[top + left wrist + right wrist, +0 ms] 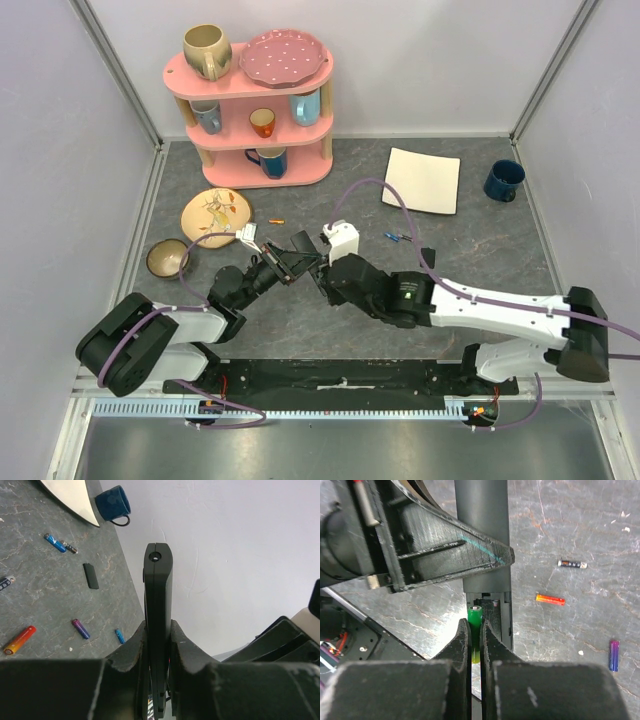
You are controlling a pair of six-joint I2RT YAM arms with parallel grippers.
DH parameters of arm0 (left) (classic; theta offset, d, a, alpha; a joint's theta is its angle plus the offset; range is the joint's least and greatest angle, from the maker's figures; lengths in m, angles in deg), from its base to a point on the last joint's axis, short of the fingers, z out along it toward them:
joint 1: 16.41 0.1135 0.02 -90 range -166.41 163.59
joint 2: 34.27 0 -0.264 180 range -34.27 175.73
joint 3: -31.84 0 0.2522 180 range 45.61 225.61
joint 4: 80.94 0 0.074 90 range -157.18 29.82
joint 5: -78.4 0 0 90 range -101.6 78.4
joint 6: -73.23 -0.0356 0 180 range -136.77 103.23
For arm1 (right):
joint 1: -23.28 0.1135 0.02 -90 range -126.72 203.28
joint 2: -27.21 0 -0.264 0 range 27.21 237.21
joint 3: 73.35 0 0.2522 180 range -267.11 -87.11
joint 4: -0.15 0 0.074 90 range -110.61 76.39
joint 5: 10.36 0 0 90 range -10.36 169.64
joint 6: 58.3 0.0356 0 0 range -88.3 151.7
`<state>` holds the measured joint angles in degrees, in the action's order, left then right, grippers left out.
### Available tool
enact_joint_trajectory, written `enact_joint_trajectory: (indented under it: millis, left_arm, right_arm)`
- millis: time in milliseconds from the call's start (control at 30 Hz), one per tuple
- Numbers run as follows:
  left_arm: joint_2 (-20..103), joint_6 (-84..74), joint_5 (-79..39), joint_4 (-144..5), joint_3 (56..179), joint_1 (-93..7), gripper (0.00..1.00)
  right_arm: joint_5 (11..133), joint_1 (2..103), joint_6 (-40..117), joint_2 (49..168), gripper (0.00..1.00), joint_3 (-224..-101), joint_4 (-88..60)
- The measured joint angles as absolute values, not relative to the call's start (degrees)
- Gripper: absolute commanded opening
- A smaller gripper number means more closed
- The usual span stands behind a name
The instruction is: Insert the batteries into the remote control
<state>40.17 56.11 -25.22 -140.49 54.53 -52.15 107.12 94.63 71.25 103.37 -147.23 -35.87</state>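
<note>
My left gripper (159, 630) is shut on the remote control (159, 590), a slim black bar seen edge-on and held above the table. In the right wrist view the remote (481, 530) shows its open battery compartment (496, 611). My right gripper (475, 622) is shut on a green battery (475, 614), whose tip sits at the left slot of that compartment. Both grippers meet mid-table (305, 262). Loose batteries lie on the table: an orange-red one (550, 599), a black-and-white one (572, 564), a purple one (614, 655) and a blue one (55, 543).
A small black cover piece (90, 575) lies flat among the batteries. At the back stand a pink shelf (250, 100) with mugs, a white square plate (423, 180) and a blue mug (504, 180). A painted plate (214, 213) and a bowl (167, 258) sit at the left.
</note>
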Motion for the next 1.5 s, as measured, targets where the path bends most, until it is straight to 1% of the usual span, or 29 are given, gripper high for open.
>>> enact_joint_trajectory:
  millis: [200, 367, 467, 600, 1033, 1500]
  left_arm:
    - [40.52, 56.5, -25.25, -141.06, 54.56, -52.15, 0.02]
    - [41.3, 57.11, -25.2, -141.04, 54.62, -52.15, 0.02]
    - [41.83, 57.42, -25.12, -141.04, 55.15, -52.29, 0.02]
    - [42.18, 57.57, -24.46, -140.91, 56.3, -52.83, 0.02]
    - [44.04, 58.47, -23.67, -141.15, 58.1, -53.66, 0.02]
    - [44.34, 58.8, -23.72, -141.0, 59.41, -53.84, 0.02]
  right_arm:
    - [108.0, 94.53, 68.47, 96.13, 0.0, -144.83, -31.13]
    - [108.7, 94.5, 66.94, 94.74, 0.0, -143.25, -27.24]
    - [108.7, 94.46, 66.57, 93.23, 0.0, -136.96, -21.23]
    - [109.77, 94.48, 66.59, 92.27, 0.0, -130.97, -17.69]
    - [113.48, 94.68, 66.15, 91.0, 0.0, -130.16, -11.5]
    - [113.68, 94.68, 65.26, 93.38, 0.0, -130.12, -10.89]
